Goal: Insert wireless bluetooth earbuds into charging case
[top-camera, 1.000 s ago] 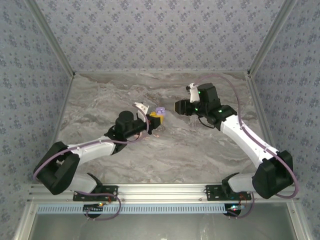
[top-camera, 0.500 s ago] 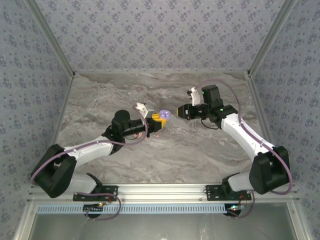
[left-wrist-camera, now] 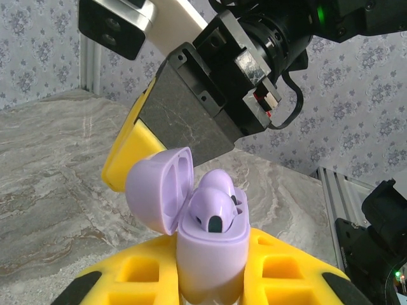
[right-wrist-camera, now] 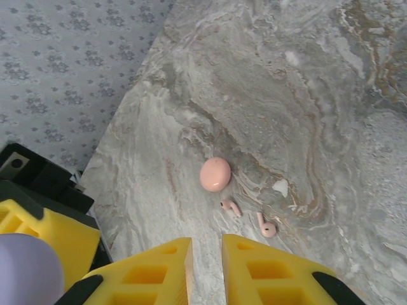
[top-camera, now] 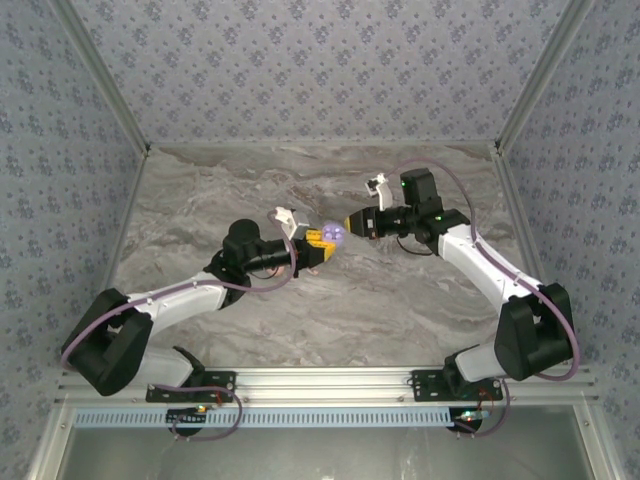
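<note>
Left wrist view: left gripper (top-camera: 318, 240) is squeezing the open purple case (left-wrist-camera: 213, 257)
Purple earbuds (left-wrist-camera: 213, 206) are sitting inside; right gripper (right-wrist-camera: 206, 248) is pinching almost shut (holding nothing); pink earbuds (right-wrist-camera: 231, 208) are lying on the table (right-wrist-camera: 331, 127)

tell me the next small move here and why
Probably nudge the lid shut with the right gripper: both purple earbuds look seated in the charging case held by the left gripper, and the lid stands open.

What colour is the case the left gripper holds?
Pale purple case; clearest in the left wrist view.
</note>
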`<control>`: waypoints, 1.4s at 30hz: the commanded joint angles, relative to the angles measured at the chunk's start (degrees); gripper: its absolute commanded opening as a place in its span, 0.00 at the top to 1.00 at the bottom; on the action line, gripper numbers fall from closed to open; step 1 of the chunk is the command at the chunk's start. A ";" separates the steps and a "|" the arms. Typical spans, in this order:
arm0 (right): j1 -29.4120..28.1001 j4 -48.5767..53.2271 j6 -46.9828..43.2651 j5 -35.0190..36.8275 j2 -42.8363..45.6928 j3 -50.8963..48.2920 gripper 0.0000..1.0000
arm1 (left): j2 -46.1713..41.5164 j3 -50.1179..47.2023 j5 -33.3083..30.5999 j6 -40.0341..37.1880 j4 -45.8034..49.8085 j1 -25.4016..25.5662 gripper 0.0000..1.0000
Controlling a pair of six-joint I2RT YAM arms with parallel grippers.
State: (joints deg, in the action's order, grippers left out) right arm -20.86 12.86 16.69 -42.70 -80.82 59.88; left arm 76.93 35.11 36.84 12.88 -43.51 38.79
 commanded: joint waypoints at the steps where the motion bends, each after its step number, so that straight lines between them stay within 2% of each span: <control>1: -0.28 -2.10 0.44 -3.98 -0.57 -0.24 0.80 | -0.43 2.42 1.88 -1.19 -1.67 0.49 0.86; 16: -1.71 -4.43 0.01 -10.41 0.78 -0.71 0.80 | 1.01 2.80 0.58 -1.09 -1.08 0.84 0.86; 30: -1.46 -2.57 -2.28 -9.46 3.43 -1.67 0.80 | 1.78 2.46 -5.16 0.95 0.26 -0.34 0.86; 33: -1.38 -1.32 -2.68 -7.74 3.39 -1.41 0.79 | 1.66 2.53 -5.62 1.20 0.56 -0.54 0.86; 42: -1.00 3.77 -3.42 7.28 5.90 -0.90 0.73 | 0.69 2.99 -10.95 1.00 4.79 -0.94 0.86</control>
State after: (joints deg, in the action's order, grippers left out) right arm -21.85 13.69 14.50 -41.47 -77.32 58.74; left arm 78.06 35.81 29.10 13.58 -40.27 38.13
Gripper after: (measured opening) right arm 0.267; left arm 0.188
